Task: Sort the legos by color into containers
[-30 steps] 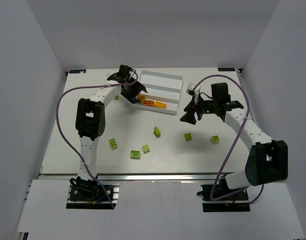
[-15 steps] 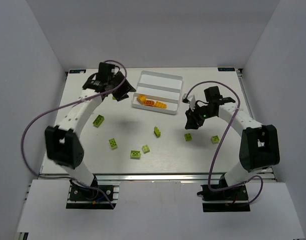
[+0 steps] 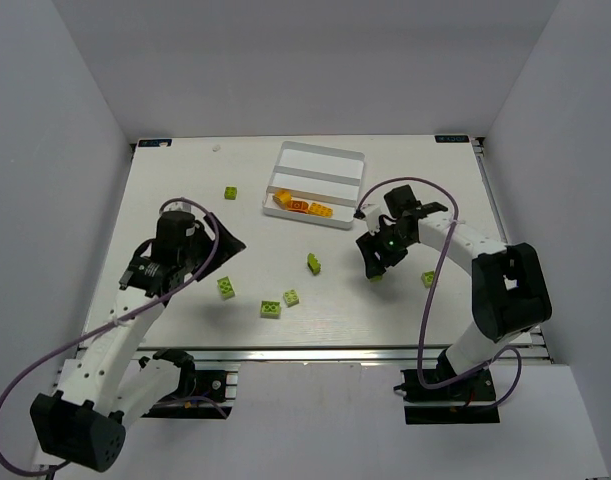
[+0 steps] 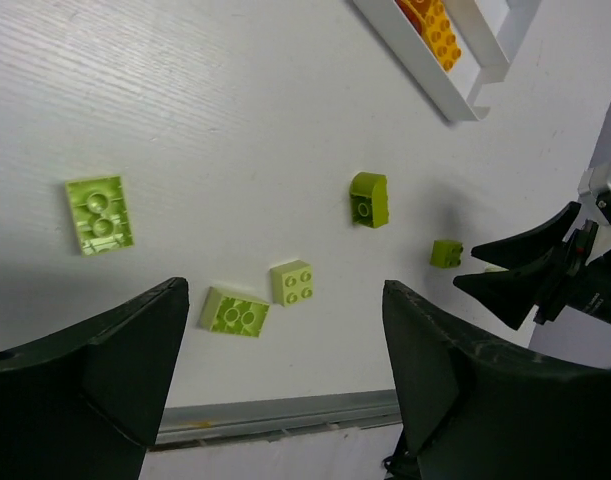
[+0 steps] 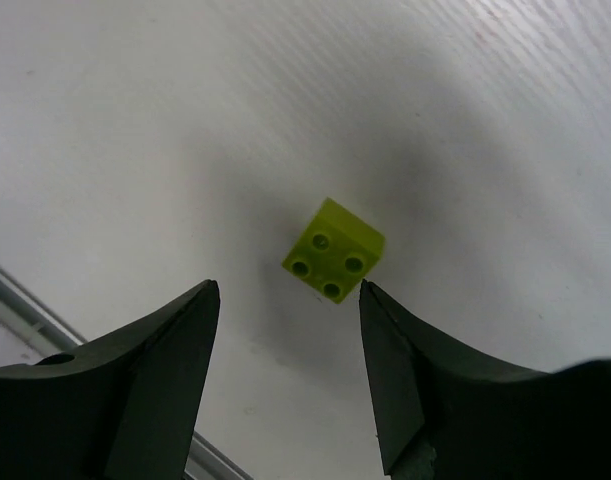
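- From above only: the whole white tray [image 3: 325, 152] at the far middle of the table [image 3: 165, 180], with orange legos [image 3: 305, 206] lined up in its nearest slot.
- Also from above only: a lone green lego [image 3: 231, 192] left of the tray, and an outlying green lego [image 3: 428, 279] on the right, near the right forearm.
- Through the left wrist camera: just one tray corner with the orange row. On the table, a flat green plate [image 4: 98, 213] well to the left, a green pair [image 4: 233, 312] lying just beside each other under the finger gap, and a single green brick [image 4: 368, 198] farther out. Also a small green brick [image 4: 445, 252] just beside the tips of the right gripper [image 4: 467, 265].
- Through the right wrist camera: only that small green brick [image 5: 334, 250] up close, four studs up, resting on the table, apart from both fingers [image 5: 155, 370]. Half hidden under the gripper in the top view.
- Left gripper [image 4: 285, 287]: spread wide, gripping nothing. Hangs over the table's left half, aimed toward the middle, with the elbow folded back low at the near left corner.
- Right gripper: parted, clamped on nothing. Poised directly over the small green brick, pointing down, with the elbow high on the right and the forearm reaching left.
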You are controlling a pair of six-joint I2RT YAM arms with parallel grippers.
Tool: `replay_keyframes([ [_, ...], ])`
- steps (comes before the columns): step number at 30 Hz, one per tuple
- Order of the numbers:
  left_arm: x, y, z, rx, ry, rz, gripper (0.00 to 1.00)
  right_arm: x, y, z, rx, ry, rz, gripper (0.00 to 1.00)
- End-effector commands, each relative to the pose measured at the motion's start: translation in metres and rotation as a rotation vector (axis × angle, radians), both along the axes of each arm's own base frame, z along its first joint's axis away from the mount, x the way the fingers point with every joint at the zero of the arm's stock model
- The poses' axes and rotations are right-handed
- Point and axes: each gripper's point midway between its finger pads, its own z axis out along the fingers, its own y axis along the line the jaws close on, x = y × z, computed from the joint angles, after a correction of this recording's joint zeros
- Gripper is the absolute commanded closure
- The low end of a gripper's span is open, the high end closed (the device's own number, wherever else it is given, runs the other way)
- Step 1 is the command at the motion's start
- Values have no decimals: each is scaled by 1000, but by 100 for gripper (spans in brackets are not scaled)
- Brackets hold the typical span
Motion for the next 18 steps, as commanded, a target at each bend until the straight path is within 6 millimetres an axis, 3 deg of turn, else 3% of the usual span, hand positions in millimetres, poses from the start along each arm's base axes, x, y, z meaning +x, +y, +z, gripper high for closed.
replay_keyframes([
  [1,-9,18,4,24,-30,86,12,15,-12,-13,-108,-34,-148,36],
  [11,-20,28,-5,46,-5,128,11,15,-5,-38,-140,6,-187,41],
  [18,-19,35,-8,84,0,151,10,16,-3,-42,-162,-11,-166,60],
])
